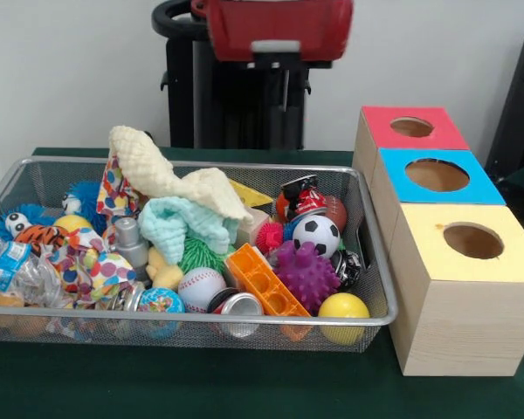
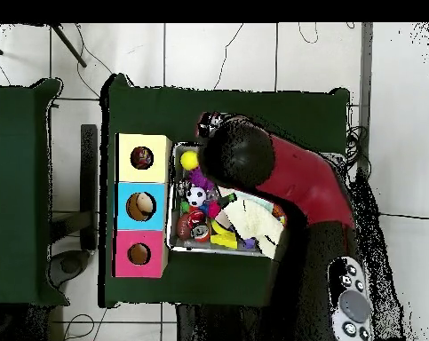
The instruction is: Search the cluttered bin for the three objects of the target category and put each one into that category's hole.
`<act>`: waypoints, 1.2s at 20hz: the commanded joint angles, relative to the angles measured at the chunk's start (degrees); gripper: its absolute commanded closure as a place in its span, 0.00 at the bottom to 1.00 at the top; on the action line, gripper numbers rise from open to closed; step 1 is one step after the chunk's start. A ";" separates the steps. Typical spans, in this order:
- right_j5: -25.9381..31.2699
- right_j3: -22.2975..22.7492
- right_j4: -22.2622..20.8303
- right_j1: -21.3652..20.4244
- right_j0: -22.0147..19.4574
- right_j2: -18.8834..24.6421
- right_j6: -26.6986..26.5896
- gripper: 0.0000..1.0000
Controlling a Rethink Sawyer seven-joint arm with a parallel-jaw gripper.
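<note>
A wire mesh bin (image 1: 377,262) holds a pile of toys. In it lie a soccer ball (image 1: 317,234), a baseball (image 1: 200,288), a yellow ball (image 1: 343,307), a purple spiky ball (image 1: 307,274), an orange brick (image 1: 264,279), a soda can (image 1: 237,305) and a silver bottle (image 1: 129,241). Cream cloth (image 1: 170,175) and mint cloth (image 1: 182,223) drape over the middle. Beside the bin stand three wooden boxes with round holes: red top (image 1: 380,131), blue top (image 1: 402,188), yellow top (image 1: 424,253). Only the red arm segment (image 1: 279,26) shows above; the gripper is hidden.
In the overhead view the arm (image 2: 293,178) covers much of the bin (image 2: 175,182); the yellow ball (image 2: 189,160) and soccer ball (image 2: 196,196) show beside it. Something lies in each box hole, as in the yellow box (image 2: 142,158). A crushed plastic bottle (image 1: 13,266) lies at the bin's left end.
</note>
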 commanded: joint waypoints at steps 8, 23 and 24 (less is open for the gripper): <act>-12.36 12.19 -11.33 5.39 -10.18 15.73 -3.68 1.00; -8.67 8.63 -14.49 5.27 -14.46 19.10 -0.74 1.00; -7.86 8.29 -14.45 5.18 -14.77 19.46 -0.84 1.00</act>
